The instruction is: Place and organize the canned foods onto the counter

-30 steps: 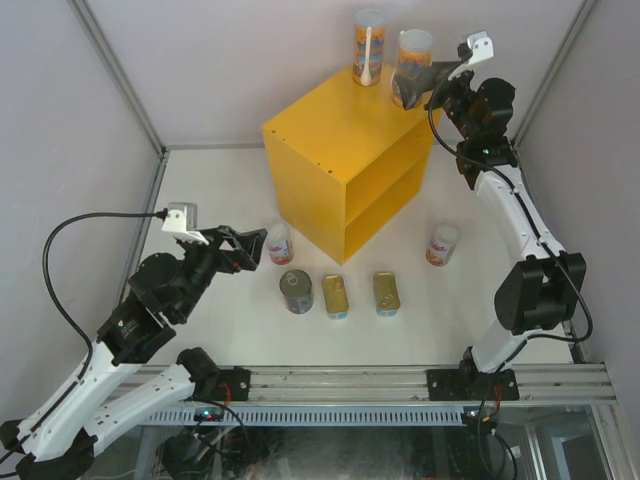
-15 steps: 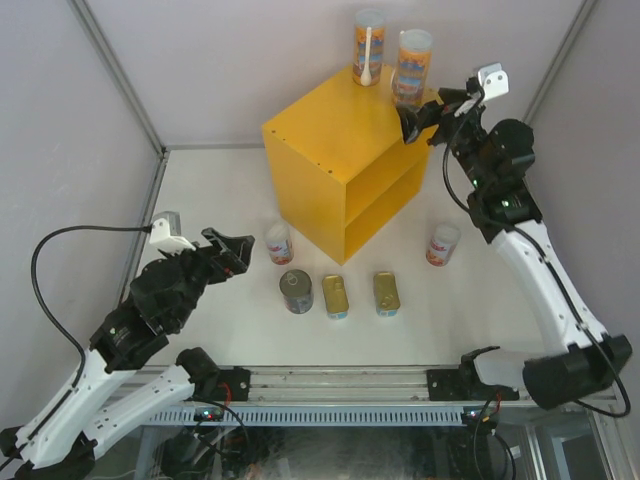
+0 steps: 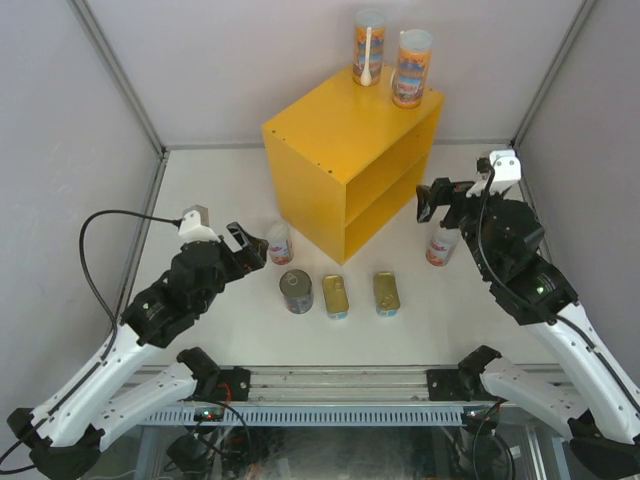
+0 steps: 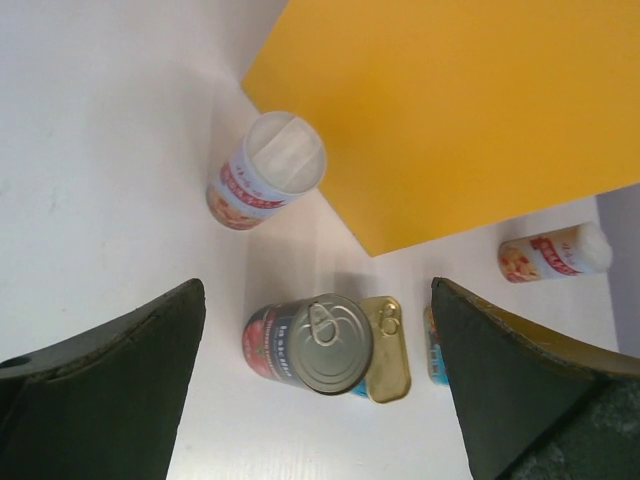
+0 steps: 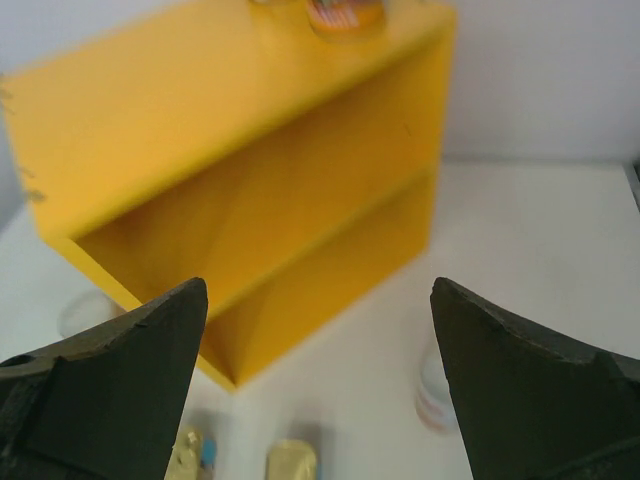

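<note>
My left gripper [image 3: 248, 248] is wide open and holds nothing; it hangs well above and short of the left can [image 3: 280, 243], which stands on the table [image 3: 200, 190] near the counter's [image 3: 335, 125] front corner. My right gripper [image 3: 432, 202] is wide open too and empty; it is near the counter's open side, with the right can [image 3: 441, 245] far below it. Two top cans [image 3: 368, 48] stand at the far edge of the counter top; most of that top is bare. The round tin [image 3: 297, 291] and two flat tins [image 3: 335, 296] lie in a row in front of the counter. There is bare table to the left.
</note>
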### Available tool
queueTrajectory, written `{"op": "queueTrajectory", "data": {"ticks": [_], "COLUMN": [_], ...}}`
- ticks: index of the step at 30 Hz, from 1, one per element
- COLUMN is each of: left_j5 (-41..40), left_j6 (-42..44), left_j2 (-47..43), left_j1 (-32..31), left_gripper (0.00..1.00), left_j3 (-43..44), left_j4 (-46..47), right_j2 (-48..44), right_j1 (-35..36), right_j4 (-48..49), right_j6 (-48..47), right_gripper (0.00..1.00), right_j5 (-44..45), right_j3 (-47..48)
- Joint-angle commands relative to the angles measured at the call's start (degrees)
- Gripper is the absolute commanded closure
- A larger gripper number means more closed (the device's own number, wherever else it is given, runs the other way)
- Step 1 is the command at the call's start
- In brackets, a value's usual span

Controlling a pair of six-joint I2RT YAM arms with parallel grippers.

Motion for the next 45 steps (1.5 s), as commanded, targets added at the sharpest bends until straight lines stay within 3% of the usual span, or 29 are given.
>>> {"op": "queueTrajectory", "data": {"ticks": [1, 8, 12, 23, 45], "left_j5": [3.90, 9.22, 11.37, 15.34, 19.48], "left_j6": [-0.55, 1.48, 2.74, 3.86, 5.30], "left_j2": [0.69, 2.70, 5.27, 7.43, 10.22], "left_j1": [3.70, 9.02, 10.24, 13.03, 18.52], "left_gripper": [0.02, 0.01, 0.01, 0.01, 0.02], "left_j3": [-2.89, -5.25, -4.75, -5.01, -5.40], "left_j4": [2.20, 5.30, 6.25, 8.19, 10.48], "right_j2": [-3.82, -4.24, -0.50, 5.87, 22.92], "right_j1": [1.02, 0.75, -3.10, -18.97, -23.82], "right_j4": [-16.67, -28.88, -30.87, -24.75, -9.95], "right_j6": [11.36, 22.79, 24.71, 19.13, 15.07], "right_gripper": [0.08, 0.08, 0.06, 0.03, 0.01], "right_j5": [13.30, 16.61, 12.80, 0.09, -7.03], "right_j3": [-2.60, -5.56, -6.53, -11.15, -12.15]}}
